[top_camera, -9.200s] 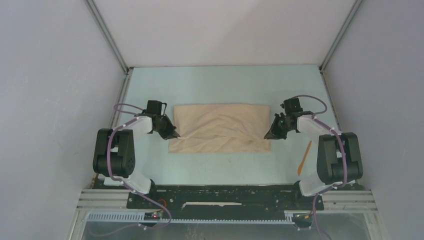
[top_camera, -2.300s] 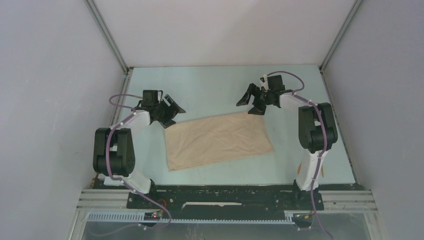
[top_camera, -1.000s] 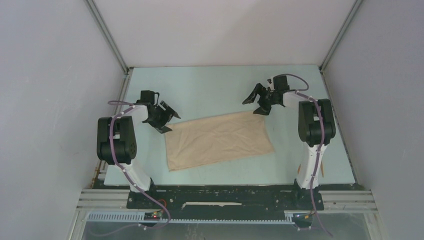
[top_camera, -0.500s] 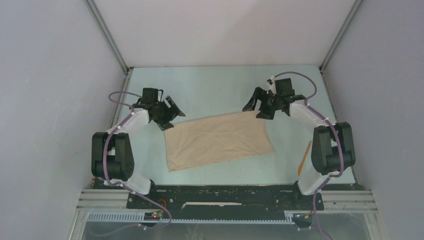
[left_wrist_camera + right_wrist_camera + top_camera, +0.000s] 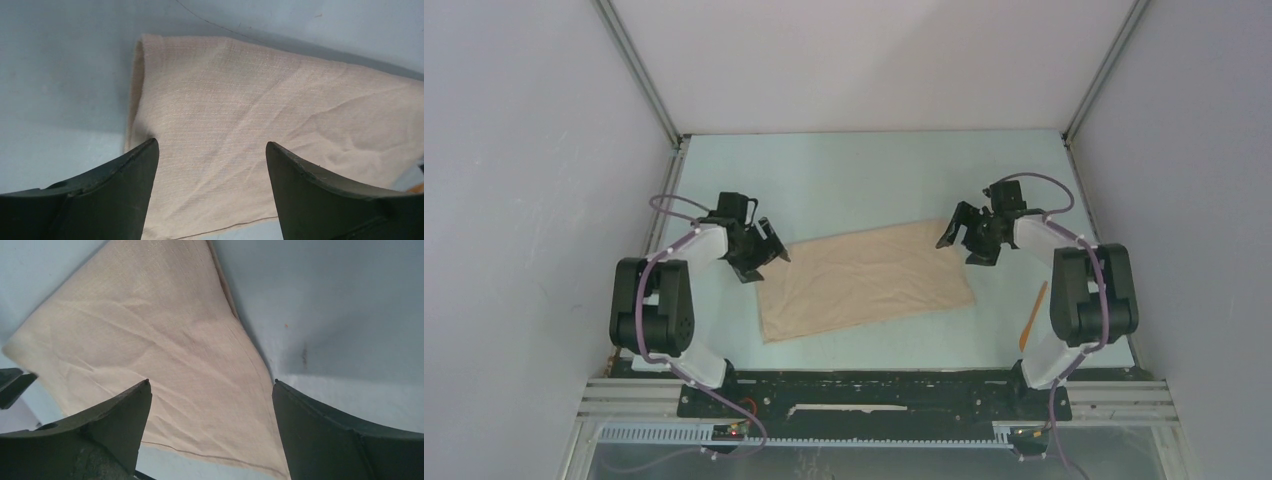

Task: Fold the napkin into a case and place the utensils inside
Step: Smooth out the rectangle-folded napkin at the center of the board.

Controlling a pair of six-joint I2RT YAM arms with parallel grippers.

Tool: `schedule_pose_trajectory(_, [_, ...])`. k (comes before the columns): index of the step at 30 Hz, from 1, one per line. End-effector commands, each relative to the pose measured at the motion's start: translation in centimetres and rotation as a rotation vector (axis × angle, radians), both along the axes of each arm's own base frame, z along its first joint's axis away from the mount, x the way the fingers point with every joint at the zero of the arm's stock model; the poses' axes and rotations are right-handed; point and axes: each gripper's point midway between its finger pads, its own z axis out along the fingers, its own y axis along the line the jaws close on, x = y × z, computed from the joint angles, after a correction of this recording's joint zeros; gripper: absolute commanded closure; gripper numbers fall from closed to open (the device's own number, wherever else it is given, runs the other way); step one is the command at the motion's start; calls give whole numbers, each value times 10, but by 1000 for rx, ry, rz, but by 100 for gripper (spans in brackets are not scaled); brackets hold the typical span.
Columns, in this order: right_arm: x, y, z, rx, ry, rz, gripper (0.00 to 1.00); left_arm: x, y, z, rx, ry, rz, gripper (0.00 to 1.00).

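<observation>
The beige napkin (image 5: 864, 281) lies flat on the pale blue table as a slanted, folded rectangle. It fills much of the left wrist view (image 5: 260, 130) and the right wrist view (image 5: 150, 350). My left gripper (image 5: 769, 256) hovers open over the cloth's left end, nothing between its fingers (image 5: 120, 175). My right gripper (image 5: 962, 240) stands open at the cloth's upper right corner, empty too. One orange-brown utensil (image 5: 1032, 314) lies on the table at the right, beside the right arm's base and well apart from the cloth.
Grey walls close in the table on the left, back and right. A black rail (image 5: 874, 395) carries both arm bases along the near edge. Bare table (image 5: 864, 180) stretches behind the napkin.
Both grippers have opened at the napkin's ends, the left at its left edge, the right at its upper right corner. The right arm swung back, uncovering the utensil. The napkin shifted toward the front and now lies slanted.
</observation>
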Motion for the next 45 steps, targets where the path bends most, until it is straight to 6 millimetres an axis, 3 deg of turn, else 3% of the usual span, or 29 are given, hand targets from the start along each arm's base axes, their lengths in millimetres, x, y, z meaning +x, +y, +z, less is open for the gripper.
schedule_pose_trajectory(1, [-8, -11, 34, -122, -103, 18, 2, 3, 8, 56, 166, -169, -72, 15])
schedule_pose_trajectory(5, [-22, 33, 59, 54, -165, 125, 2, -24, -29, 74, 36, -241, -99, 14])
schedule_pose_trajectory(7, [-33, 58, 65, 190, -173, 197, 2, -36, -42, 62, -28, -234, -81, 14])
schedule_pose_trajectory(9, [-39, 68, 60, 275, -150, 215, 2, -46, -46, 43, -44, -210, -57, 14])
schedule_pose_trajectory(14, [-44, 51, 27, 278, -66, 142, 2, -71, -40, 1, -27, -87, 8, 15])
schedule_pose_trajectory(19, [-57, 6, -11, 163, 30, -37, 1, -94, -11, -15, 112, -4, 71, 14])
schedule_pose_trajectory(22, [-62, -19, -11, 112, 32, -116, 1, -112, 10, -20, 206, 41, 120, 13])
schedule_pose_trajectory(24, [-63, -28, -1, 66, -2, -134, 1, -114, 19, -9, 247, 25, 126, 14])
schedule_pose_trajectory(27, [-61, -21, 28, 94, -91, -106, 1, -109, 17, 24, 231, -81, 100, 14])
schedule_pose_trajectory(29, [-64, -1, 47, 133, -136, -35, 0, -107, 6, 47, 169, -162, 77, 14])
schedule_pose_trajectory(31, [-71, 26, 59, 178, -139, 52, 0, -109, -9, 54, 83, -195, 71, 14])
schedule_pose_trajectory(34, [-82, 62, 62, 266, -105, 142, 0, -115, -35, 41, -42, -183, 35, 14])
schedule_pose_trajectory(37, [-84, 73, 50, 309, -63, 149, 0, -121, -45, 22, -50, -121, -11, 14])
schedule_pose_trajectory(41, [-82, 62, 22, 266, 3, 115, 0, -134, -47, -1, -30, -50, -49, 14])
schedule_pose_trajectory(45, [-87, 32, -7, 196, 74, 28, 1, -150, -21, -21, 85, 1, 40, 13])
